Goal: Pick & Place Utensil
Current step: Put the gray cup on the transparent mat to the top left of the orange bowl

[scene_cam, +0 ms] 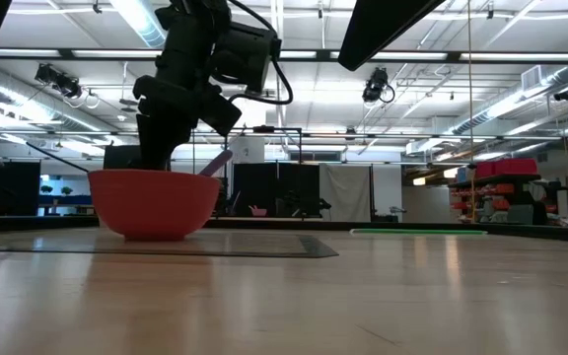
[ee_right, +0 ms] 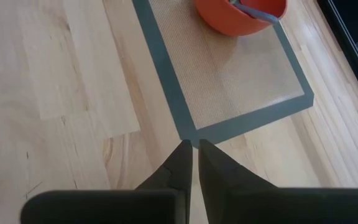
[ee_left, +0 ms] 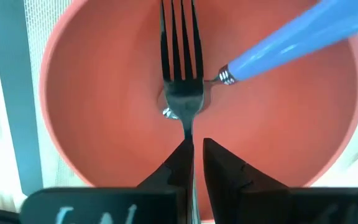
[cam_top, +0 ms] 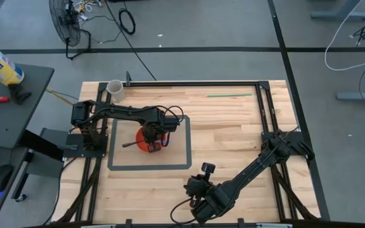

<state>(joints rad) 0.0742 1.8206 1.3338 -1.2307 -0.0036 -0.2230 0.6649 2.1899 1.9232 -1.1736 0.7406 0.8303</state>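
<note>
A red bowl [cam_top: 143, 140] [scene_cam: 154, 202] [ee_left: 92, 112] [ee_right: 229, 18] stands on a tan mat with a grey border [cam_top: 182, 166]. My left gripper [ee_left: 194, 155] [scene_cam: 161, 138] reaches down into the bowl and is shut on a metal fork [ee_left: 180, 68], whose tines point away over the bowl's floor. A blue-handled utensil [ee_left: 291, 40] [scene_cam: 215, 163] [ee_right: 257, 11] rests in the bowl, with its handle leaning over the rim. My right gripper [ee_right: 194, 152] [cam_top: 195, 190] waits shut above the wood near the mat's near corner. My left gripper pinches the fork's thin handle [ee_left: 189, 134] just behind its neck, between the two fingers. The fingers come from above, pointing down into the bowl and standing across the handle. The fork's head hangs over the bowl's bottom; I cannot tell whether it touches it.
A white cup [cam_top: 114, 87] stands at the table's far left corner. A green strip [cam_top: 230, 95] [scene_cam: 417, 232] lies near the far edge. Black frame rails [cam_top: 262, 107] run along the table's sides. Bare wood spreads to the right of the mat.
</note>
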